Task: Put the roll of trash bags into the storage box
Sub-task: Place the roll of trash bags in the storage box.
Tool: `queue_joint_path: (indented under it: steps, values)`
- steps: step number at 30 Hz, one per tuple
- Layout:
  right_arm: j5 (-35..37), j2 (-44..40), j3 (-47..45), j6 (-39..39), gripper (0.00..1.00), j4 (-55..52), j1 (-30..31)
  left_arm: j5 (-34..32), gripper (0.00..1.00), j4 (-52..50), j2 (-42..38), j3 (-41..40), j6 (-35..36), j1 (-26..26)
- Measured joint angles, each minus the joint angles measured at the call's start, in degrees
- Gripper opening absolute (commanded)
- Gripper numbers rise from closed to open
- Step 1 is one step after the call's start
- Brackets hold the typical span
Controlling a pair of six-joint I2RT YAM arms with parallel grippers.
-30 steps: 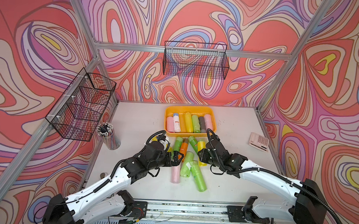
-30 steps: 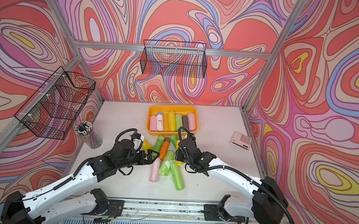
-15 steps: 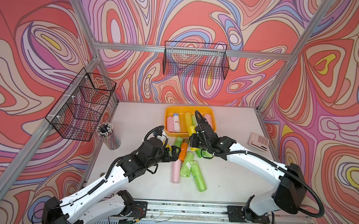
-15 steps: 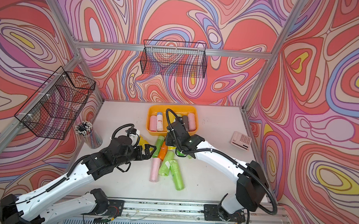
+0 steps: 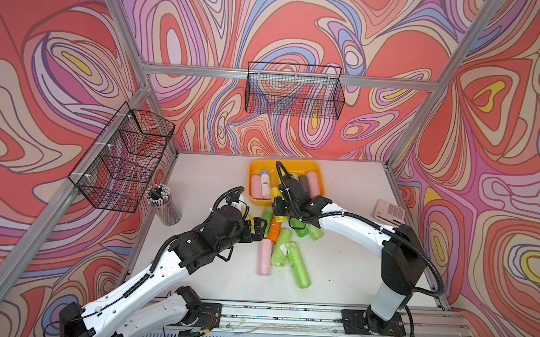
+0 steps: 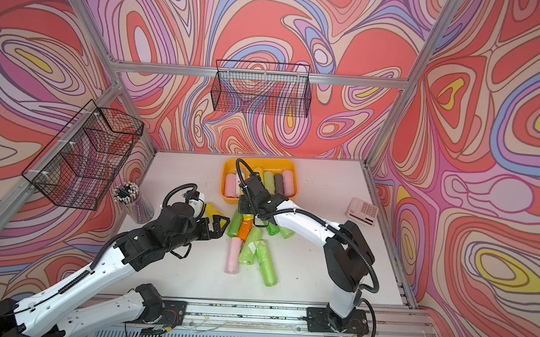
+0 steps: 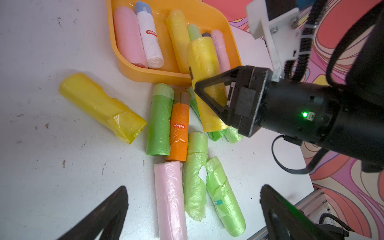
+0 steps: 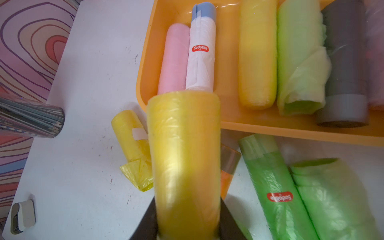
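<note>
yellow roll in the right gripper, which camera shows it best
Left wrist view: the yellow roll shows nearly whole, clamped in the right gripper over the storage box rim. Right wrist view shows it close but blurred. In both top views only slivers show past the right arm.

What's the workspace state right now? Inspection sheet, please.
Surface: white table, scuffed, no spills seen.
Job's things: storage box holds six rolls; yellow roll held with its far end over the box's near rim; loose rolls piled beside the box.
Clutter: pencil cup, calculator, both apart from the pile.
End effectors: right end effector shut on yellow roll; left end effector open, empty, beside the pile.
Cables: right wrist cable arches over the box; left wrist cable loops free.
Surroundings: wire baskets hung on patterned walls.
</note>
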Motion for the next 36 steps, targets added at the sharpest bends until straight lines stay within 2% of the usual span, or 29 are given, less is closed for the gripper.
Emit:
queue_joint_path:
  steps: [11, 20, 29, 36]
  values:
    - [-6.86, 7.34, 4.72, -1.38, 0.23, 3.32, -5.55, -1.4, 1.0, -0.59, -4.02, -2.51, -2.01, 0.0]
    - [-10.12, 11.61, 10.58, -1.46, 0.23, 5.6, -8.11, -3.02, 1.0, -1.22, -3.61, -3.15, -3.54, 0.0]
    - [-9.53, 17.09, 18.6, -1.7, 0.22, 6.93, -9.03, -3.39, 1.0, -1.27, 0.57, 0.0, -1.38, 0.0]
    - [-7.3, 20.46, 22.25, -1.7, 0.21, 7.3, -9.2, -3.78, 1.0, -0.28, 0.83, 0.81, 1.51, 0.0]
